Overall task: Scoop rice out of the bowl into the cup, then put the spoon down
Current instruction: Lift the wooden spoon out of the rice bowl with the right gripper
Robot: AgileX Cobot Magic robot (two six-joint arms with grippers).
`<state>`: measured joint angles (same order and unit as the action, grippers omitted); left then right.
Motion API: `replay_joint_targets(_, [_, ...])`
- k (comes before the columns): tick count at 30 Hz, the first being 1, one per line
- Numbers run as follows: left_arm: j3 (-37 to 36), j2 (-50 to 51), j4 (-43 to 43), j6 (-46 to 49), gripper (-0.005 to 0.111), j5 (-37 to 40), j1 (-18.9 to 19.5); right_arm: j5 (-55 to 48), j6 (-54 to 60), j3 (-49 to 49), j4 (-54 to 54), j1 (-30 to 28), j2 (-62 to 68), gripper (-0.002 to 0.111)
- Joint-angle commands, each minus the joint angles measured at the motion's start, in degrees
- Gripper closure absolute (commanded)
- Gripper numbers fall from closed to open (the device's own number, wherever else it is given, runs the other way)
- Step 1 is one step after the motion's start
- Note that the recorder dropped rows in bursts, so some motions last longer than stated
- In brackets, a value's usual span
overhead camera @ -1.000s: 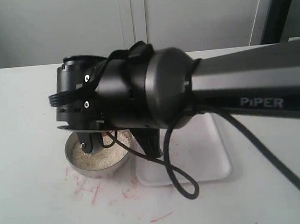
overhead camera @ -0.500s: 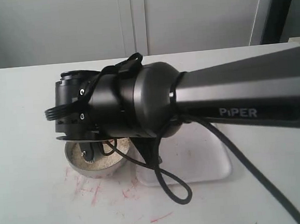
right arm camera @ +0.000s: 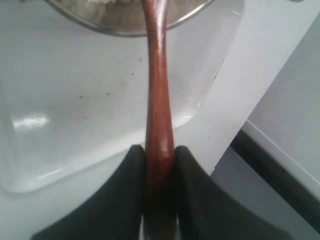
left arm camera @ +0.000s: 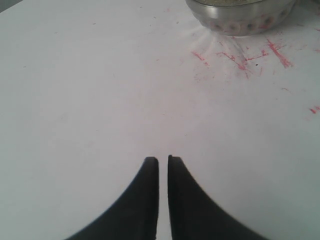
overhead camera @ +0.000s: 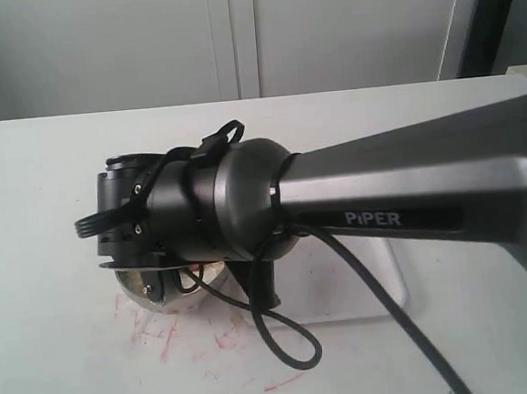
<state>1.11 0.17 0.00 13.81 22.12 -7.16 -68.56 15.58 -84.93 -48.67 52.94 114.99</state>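
Note:
My right gripper is shut on the slim handle of the dark reddish-brown wooden spoon. The handle runs over the rim into the steel bowl; its scoop is out of frame. In the exterior view the right arm hangs low over the bowl and hides about half of it. The left wrist view shows the bowl with a strip of rice at its top. My left gripper is slightly open, empty, over bare table short of the bowl. The cup is out of view.
A shallow white tray lies right beside the bowl, and the spoon handle passes over this tray. Red scribble marks stain the white table by the bowl. The table's edge runs close to the tray.
The right arm has sunk lower over the bowl and shifted slightly left. It now covers some of the rice that showed in the exterior view before. Its grip on the spoon is unchanged.

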Motion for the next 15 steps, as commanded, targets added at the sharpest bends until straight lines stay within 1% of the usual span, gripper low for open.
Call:
replay_joint_targets(1, [-0.5, -0.2, 0.0, -0.3, 0.092, 2.4, -0.4, 2.1, -1.0, -0.1, 2.2, 0.1, -0.1, 0.108])
replay_joint_targets(3, [-0.5, -0.2, 0.0, -0.3, 0.092, 2.4, -0.4, 2.6, -1.3, -0.1, 3.7, 0.1, -0.1, 0.108])
replay_joint_targets(8, [-0.5, -0.2, 0.0, -0.3, 0.092, 2.4, -0.4, 2.1, -7.0, -0.1, 3.7, 0.1, -0.1, 0.108])
replay_joint_targets(15, [-0.5, -0.2, 0.0, -0.3, 0.092, 2.4, -0.4, 1.0, -8.5, -0.1, 4.2, 0.1, -0.1, 0.108])
